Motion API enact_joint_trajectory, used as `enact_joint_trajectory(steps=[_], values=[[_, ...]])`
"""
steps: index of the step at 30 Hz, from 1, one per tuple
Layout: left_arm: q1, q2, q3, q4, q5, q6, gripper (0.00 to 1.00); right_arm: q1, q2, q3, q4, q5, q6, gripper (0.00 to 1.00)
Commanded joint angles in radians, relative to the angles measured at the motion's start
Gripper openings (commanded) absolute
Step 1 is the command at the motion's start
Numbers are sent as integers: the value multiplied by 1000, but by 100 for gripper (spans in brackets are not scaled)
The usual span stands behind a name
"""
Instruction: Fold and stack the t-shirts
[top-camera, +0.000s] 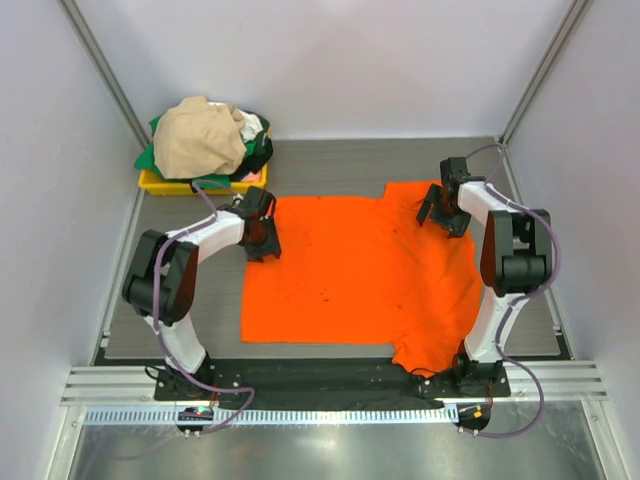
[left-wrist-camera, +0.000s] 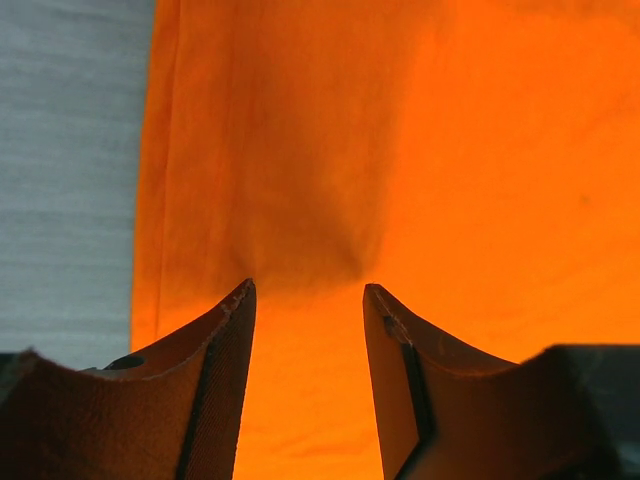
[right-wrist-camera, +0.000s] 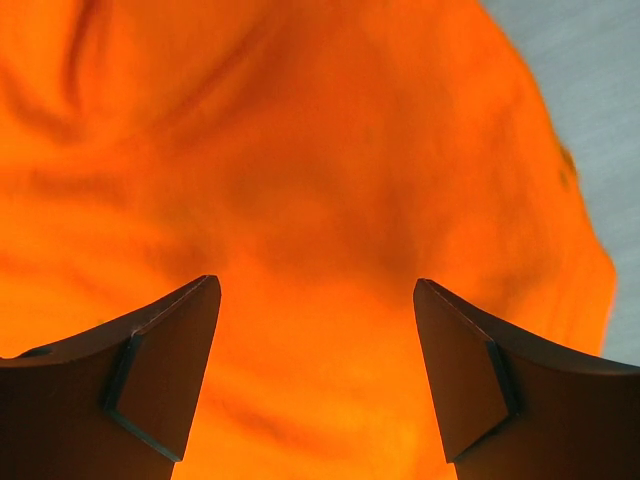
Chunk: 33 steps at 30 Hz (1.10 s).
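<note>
Grey table (top-camera: 330, 160): orange t-shirt (top-camera: 350, 270) under L claw (left-wrist-camera: 308, 286) & R claw (right-wrist-camera: 315, 282)

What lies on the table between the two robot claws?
Only the orange t-shirt, spread flat from the left gripper across to the right gripper, as the top view shows.

We've got 1 yellow plastic bin (top-camera: 160, 183) in the far-left corner of the grey tabletop (top-camera: 330, 162), white walls (top-camera: 330, 70) around.

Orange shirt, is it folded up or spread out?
Spread out. The orange shirt lies wide and mostly flat on the table, with only small wrinkles.
</note>
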Motion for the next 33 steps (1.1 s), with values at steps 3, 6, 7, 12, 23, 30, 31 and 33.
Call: enact_joint_trajectory(steps=[3, 6, 7, 12, 23, 30, 31, 33], values=[[15, 144, 141, 35, -92, 1, 46, 1, 229, 211, -20, 34, 22, 83], [60, 232, 245, 15, -94, 17, 45, 3, 360, 381, -70, 25, 24, 82], [69, 255, 291, 1, -90, 24, 45, 1, 392, 433, -89, 19, 24, 82], [124, 384, 610, -124, -77, 37, 45, 3, 549, 862, -242, -39, 19, 83], [123, 42, 543, -244, -52, 31, 52, 3, 148, 649, -252, -76, -1, 87], [121, -391, 103, -220, -49, 13, 54, 3, -400, -20, -156, -6, 59, 88], [121, -432, 54, -217, -44, 2, 54, 1, -526, -95, -140, -15, 66, 88], [120, -559, -93, -198, -17, -37, 54, 1, -645, -280, -130, -12, 117, 88]])
